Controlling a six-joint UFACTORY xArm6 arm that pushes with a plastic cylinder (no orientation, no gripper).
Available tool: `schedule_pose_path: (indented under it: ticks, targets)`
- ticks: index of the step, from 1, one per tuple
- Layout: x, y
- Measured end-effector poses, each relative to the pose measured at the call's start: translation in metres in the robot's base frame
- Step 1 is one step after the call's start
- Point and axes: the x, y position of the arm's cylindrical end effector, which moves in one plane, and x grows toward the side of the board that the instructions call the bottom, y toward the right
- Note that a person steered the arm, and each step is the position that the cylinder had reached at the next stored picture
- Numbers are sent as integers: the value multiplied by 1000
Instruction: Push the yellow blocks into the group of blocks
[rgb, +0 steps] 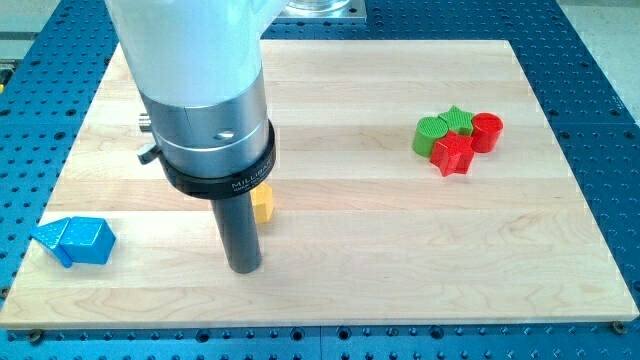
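Observation:
A yellow block (263, 204) lies left of the board's middle, mostly hidden behind my rod; its shape cannot be made out. My tip (244, 268) rests on the board just below and slightly left of it, close to it. At the view's right sits a tight group: a green cylinder (429, 135), a green star (458, 120), a red cylinder (487, 131) and a red star (452, 154). No other yellow block shows.
Two blue blocks (75, 241) sit together near the board's lower left corner. The wooden board (340, 250) lies on a blue perforated table. The arm's wide silver and black body (205, 110) hides part of the upper left board.

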Motion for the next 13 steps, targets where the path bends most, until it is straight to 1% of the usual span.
schedule_pose_path:
  ticks: [1, 2, 3, 4, 5, 7, 8, 9, 10, 11, 12, 13]
  targets:
    - [-34, -21]
    - [-79, -6]
    - [-105, 68]
    - [-94, 21]
    - [-94, -22]
    - [-93, -22]
    - [-80, 1]
    - [-63, -19]
    - [-68, 17]
    - [-100, 81]
    - [-107, 146]
    - [-114, 171]
